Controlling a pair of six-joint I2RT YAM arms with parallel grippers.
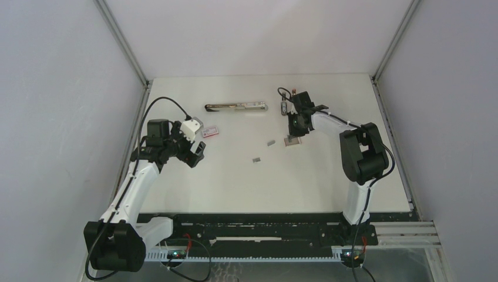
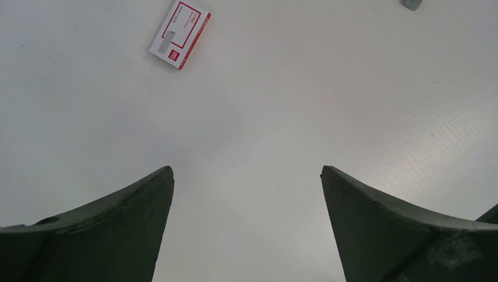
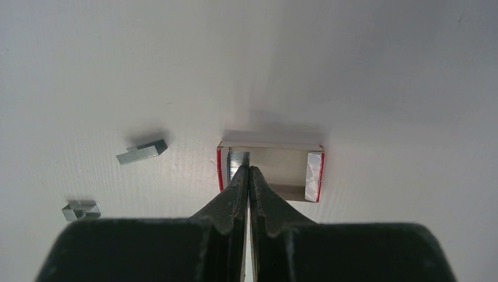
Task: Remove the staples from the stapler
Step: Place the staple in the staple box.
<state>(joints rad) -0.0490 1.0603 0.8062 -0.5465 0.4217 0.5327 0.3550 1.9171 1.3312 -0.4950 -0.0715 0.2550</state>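
Observation:
The stapler point(image 1: 235, 107) lies lengthwise at the back of the table, apart from both grippers. Two short strips of staples point(image 1: 271, 142) point(image 1: 256, 159) lie loose mid-table; the right wrist view shows them left of the fingers point(image 3: 141, 151) point(image 3: 81, 210). My right gripper point(image 1: 293, 133) is shut, its tips point(image 3: 248, 168) over a small open red-edged tray point(image 3: 293, 170) that holds another strip of staples point(image 3: 238, 157). Nothing shows between the jaws. My left gripper point(image 1: 197, 154) is open and empty above bare table point(image 2: 246, 170).
A small pink-and-white box point(image 1: 211, 131) lies just right of the left gripper, and shows far ahead in the left wrist view point(image 2: 179, 34). One staple strip point(image 2: 411, 4) shows at that view's top right edge. The table's walls stand at left, right and back.

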